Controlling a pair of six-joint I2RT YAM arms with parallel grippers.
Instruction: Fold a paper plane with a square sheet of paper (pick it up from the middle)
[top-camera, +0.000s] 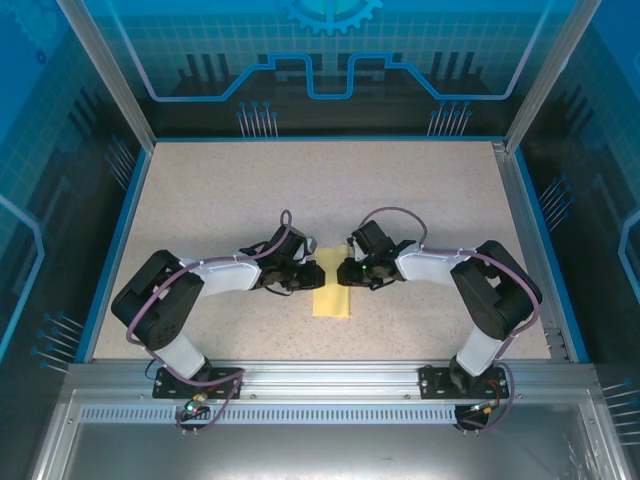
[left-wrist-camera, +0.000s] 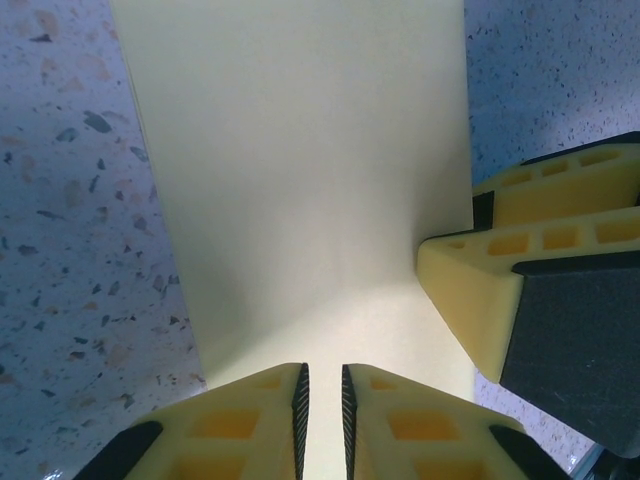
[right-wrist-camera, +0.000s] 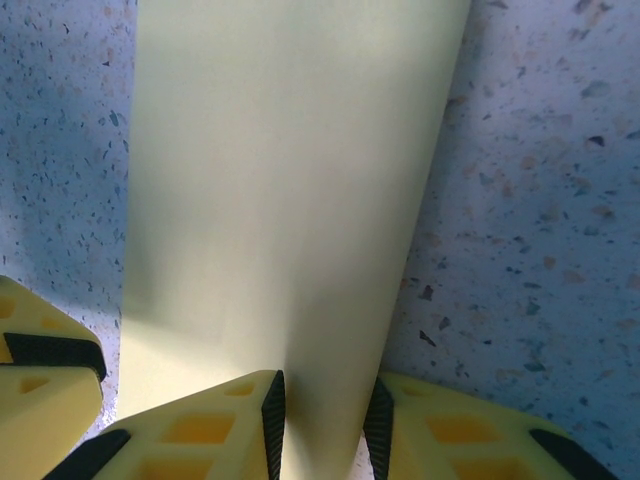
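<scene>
The square sheet of paper (top-camera: 333, 297) lies on the table as a narrow pale yellow strip between my two grippers. My left gripper (top-camera: 311, 277) reaches onto it from the left. In the left wrist view its jaws (left-wrist-camera: 322, 388) stand a narrow gap apart low over the paper (left-wrist-camera: 300, 180), and flat paper shows in the gap. My right gripper (top-camera: 344, 272) comes in from the right. Its jaws (right-wrist-camera: 320, 405) are wider apart and straddle the paper's (right-wrist-camera: 280, 180) long edge, which runs close to one pad (right-wrist-camera: 377, 415). I see nothing pinched.
The speckled table (top-camera: 350, 190) has blue rails at its sides and clear panels behind. My right gripper's yellow fingers (left-wrist-camera: 520, 290) show close at the paper's edge in the left wrist view. Both left fingers show in part in the right wrist view.
</scene>
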